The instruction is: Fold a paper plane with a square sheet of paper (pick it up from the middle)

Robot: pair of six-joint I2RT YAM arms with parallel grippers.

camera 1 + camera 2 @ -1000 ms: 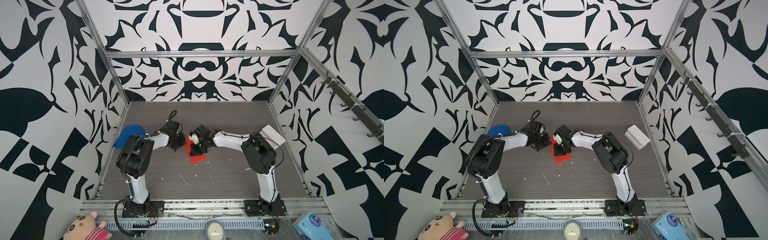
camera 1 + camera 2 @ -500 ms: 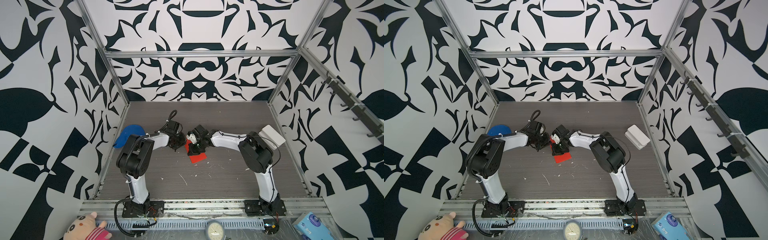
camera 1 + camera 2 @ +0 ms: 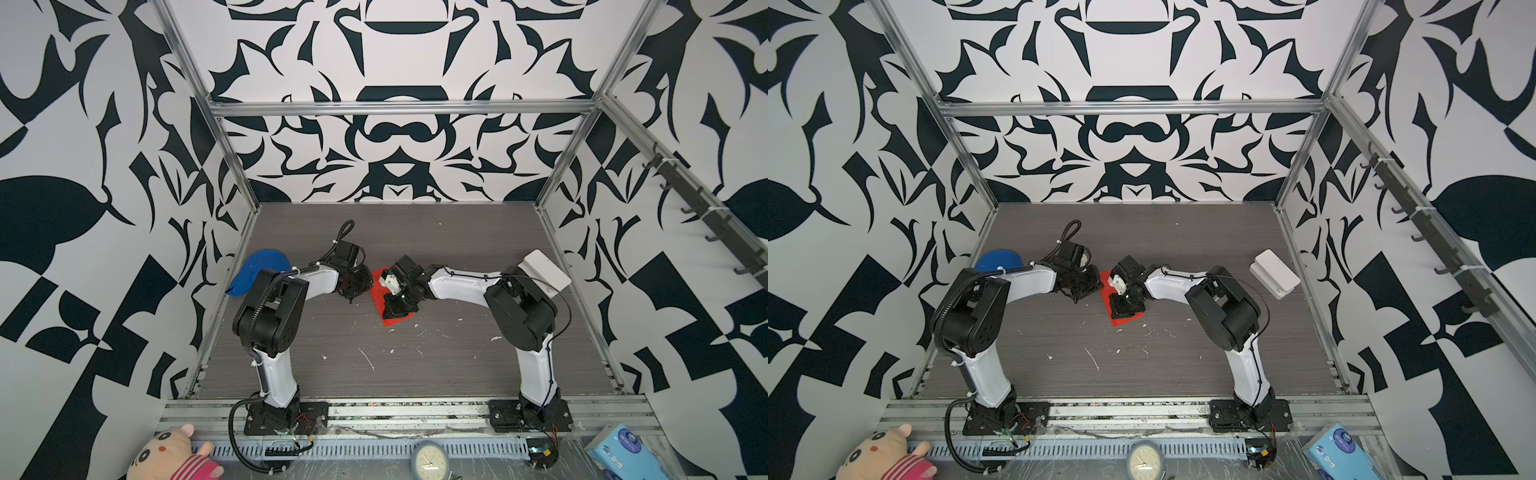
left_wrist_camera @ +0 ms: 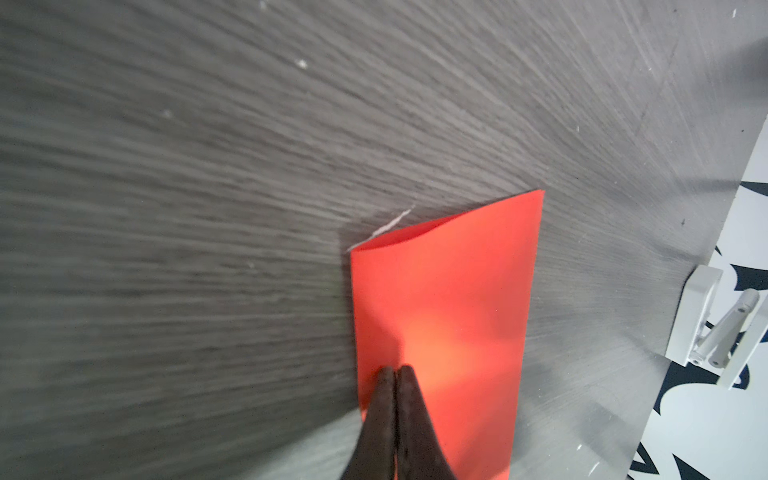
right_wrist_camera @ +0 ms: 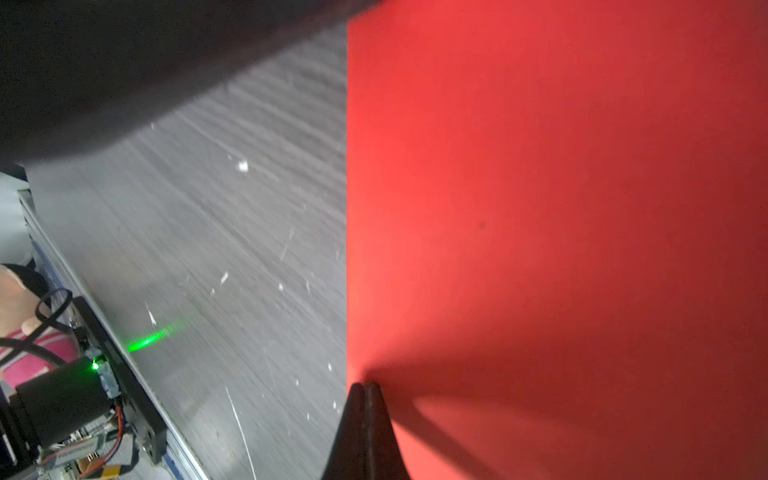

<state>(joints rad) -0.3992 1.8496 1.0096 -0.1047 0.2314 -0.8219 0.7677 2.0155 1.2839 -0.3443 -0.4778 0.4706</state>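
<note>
A red square sheet of paper [image 4: 449, 299], apparently doubled over into a narrow rectangle, is seen lying flat near the middle of a grey wood-grain table [image 4: 208, 208]. At its far end the upper layer is bowed slightly off the lower one. The left gripper [image 4: 395, 370] is set tip-down on the paper just inside one long edge, jaws together. The right gripper [image 5: 365, 386], jaws likewise together, is placed at an edge of the sheet; whether a layer is nipped cannot be told. A crease seems to be being pressed: one tip is best kept pinning while the other is drawn along the fold, lightly, so the layers are not skewed. A white box [image 3: 546, 272] and a blue cloth lump [image 3: 259, 270] lie well apart.
</note>
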